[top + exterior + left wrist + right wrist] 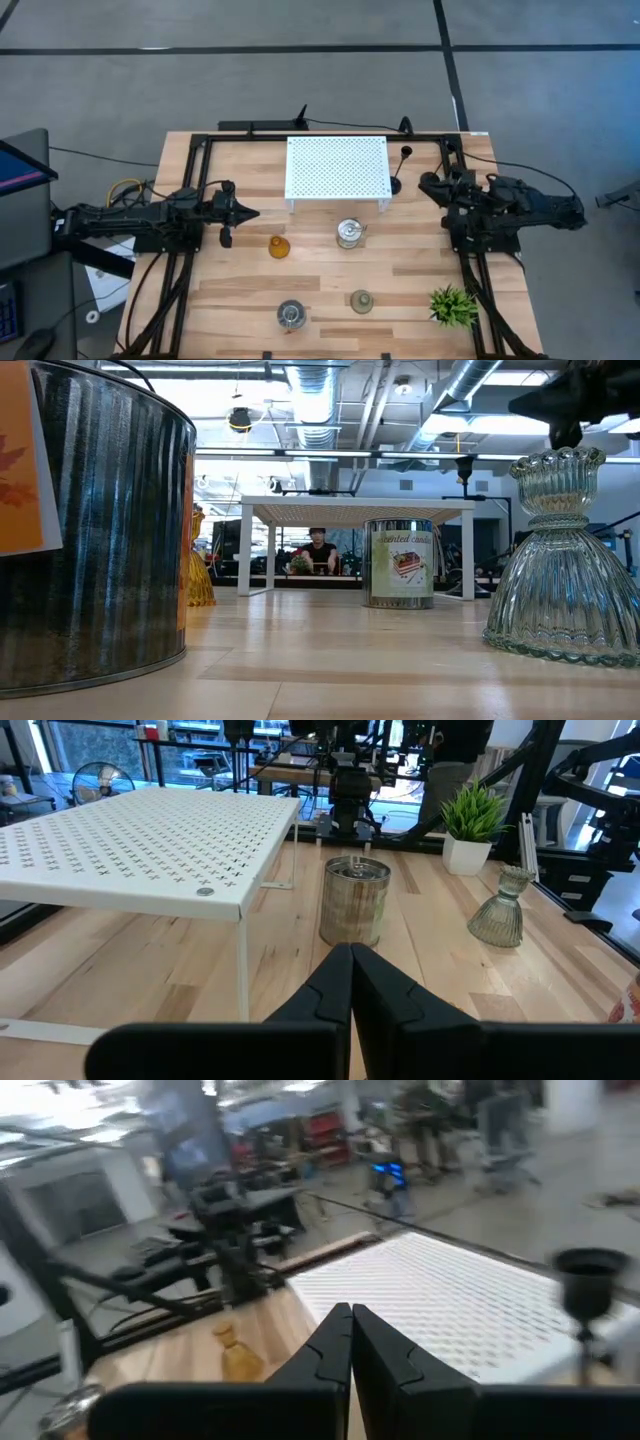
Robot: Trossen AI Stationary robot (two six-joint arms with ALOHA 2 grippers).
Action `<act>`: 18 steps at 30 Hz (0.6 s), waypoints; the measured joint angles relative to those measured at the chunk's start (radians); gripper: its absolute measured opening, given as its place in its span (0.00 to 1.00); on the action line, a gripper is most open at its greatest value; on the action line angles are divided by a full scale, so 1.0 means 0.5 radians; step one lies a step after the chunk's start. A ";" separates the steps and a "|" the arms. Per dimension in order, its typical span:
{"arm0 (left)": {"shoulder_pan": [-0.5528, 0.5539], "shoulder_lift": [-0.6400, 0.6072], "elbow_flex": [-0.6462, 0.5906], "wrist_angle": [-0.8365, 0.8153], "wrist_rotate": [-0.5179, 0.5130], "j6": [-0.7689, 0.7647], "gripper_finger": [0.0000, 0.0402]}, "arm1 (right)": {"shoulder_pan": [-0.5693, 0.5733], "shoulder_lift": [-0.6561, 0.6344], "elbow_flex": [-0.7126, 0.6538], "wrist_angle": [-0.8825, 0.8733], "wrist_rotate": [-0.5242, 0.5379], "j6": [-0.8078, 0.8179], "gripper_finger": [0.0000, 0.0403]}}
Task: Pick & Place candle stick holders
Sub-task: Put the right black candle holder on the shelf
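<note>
On the table stand an amber glass holder point(278, 246), a silvery jar-like holder point(348, 234), a second silvery one point(291, 315) and a grey-green holder point(361, 301), each on its base. A black thin-stemmed holder point(398, 180) stands just right of the white perforated stand point(335, 168). My left gripper point(252, 212) is shut and level at the table's left, pointing at the silvery jar point(355, 900). My right gripper point(424, 183) is shut and level at the right, above the table; the amber holder point(237, 1360) and the black holder point(590, 1285) lie ahead of it.
A spiky green plant point(452, 305) stands at the near right corner. Black frame rails point(190, 200) run along the table's left, right and far edges. In the low view one tin point(90, 530) and the ribbed grey-green holder point(565, 560) loom close.
</note>
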 joint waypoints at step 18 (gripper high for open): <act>0.000 0.000 0.000 0.000 -0.001 -0.001 0.01 | -0.003 0.679 0.675 -1.082 0.675 0.609 0.00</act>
